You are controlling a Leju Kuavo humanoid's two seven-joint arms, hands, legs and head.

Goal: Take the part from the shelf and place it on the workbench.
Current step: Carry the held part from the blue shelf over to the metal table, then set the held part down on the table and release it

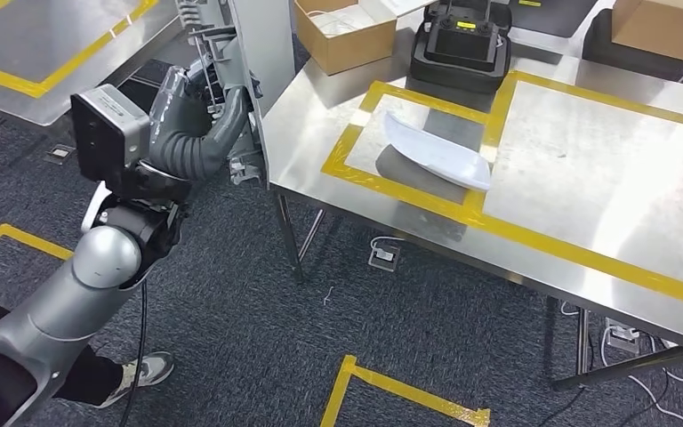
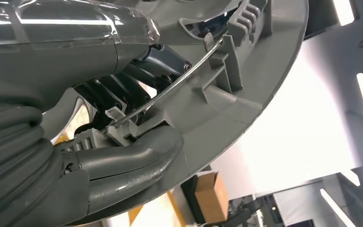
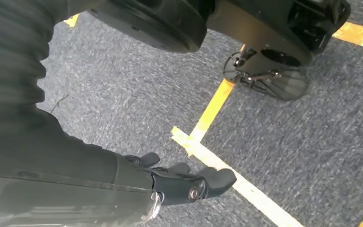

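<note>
Carrying step under way: left hand (image 1: 197, 133) clamped on the grey plastic part (image 1: 253, 62), thumb (image 2: 132, 163) and fingers (image 2: 104, 92) wrapped around its ribbed inner frame, held upright just off the near-left corner of the steel workbench (image 1: 587, 160). Right hand (image 3: 184, 182) hanging low over the carpet, fingers loosely apart, holding nothing. Next, probably: lifting over the table edge, laying down inside the yellow-taped square (image 1: 369, 116), beside the white part (image 1: 436, 151) already lying there. Room tight near the cardboard box (image 1: 345, 34).

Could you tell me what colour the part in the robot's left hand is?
Grey, clearest in the left wrist view: part, left hand.
</note>
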